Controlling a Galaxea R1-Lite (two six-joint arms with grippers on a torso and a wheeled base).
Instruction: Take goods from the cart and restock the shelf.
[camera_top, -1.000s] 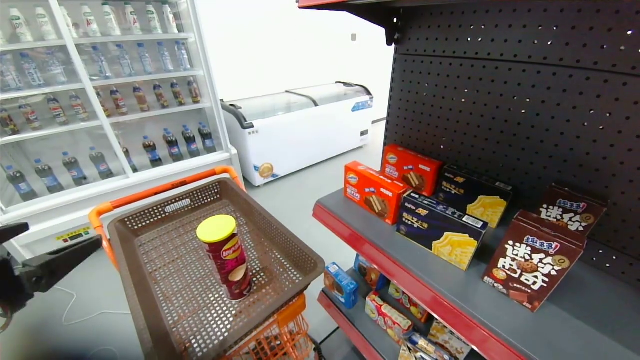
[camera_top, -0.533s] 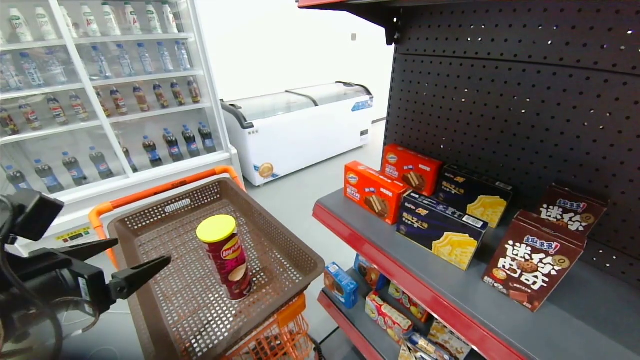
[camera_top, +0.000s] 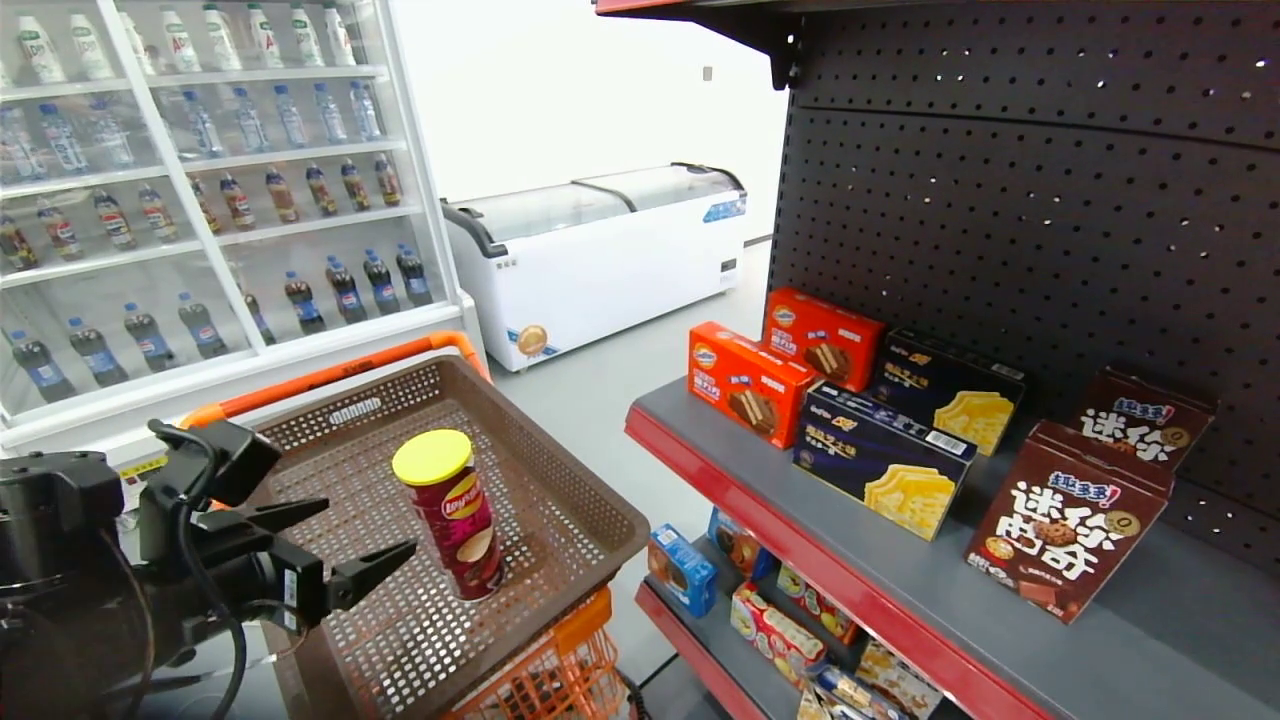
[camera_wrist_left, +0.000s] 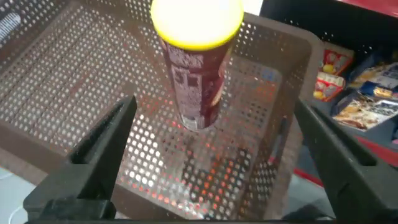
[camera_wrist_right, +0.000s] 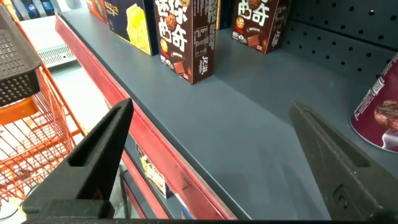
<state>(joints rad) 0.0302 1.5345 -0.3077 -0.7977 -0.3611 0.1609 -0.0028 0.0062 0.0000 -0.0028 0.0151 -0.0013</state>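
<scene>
The chip can (camera_top: 448, 512) stands upright mid-basket in the cart (camera_top: 560, 440), yellow lid up, so its side is free to be clasped. The left gripper (camera_top: 368, 530) hangs at the can's 9 o'clock. Its fingers are spread wide and empty, and the gap is lined up on the can, seemingly ready to close round it. The right gripper (camera_wrist_right: 211, 109) hovers over the grey shelf (camera_top: 900, 590) at the cart's 3 o'clock, fingers likewise wide apart, holding nothing.
</scene>
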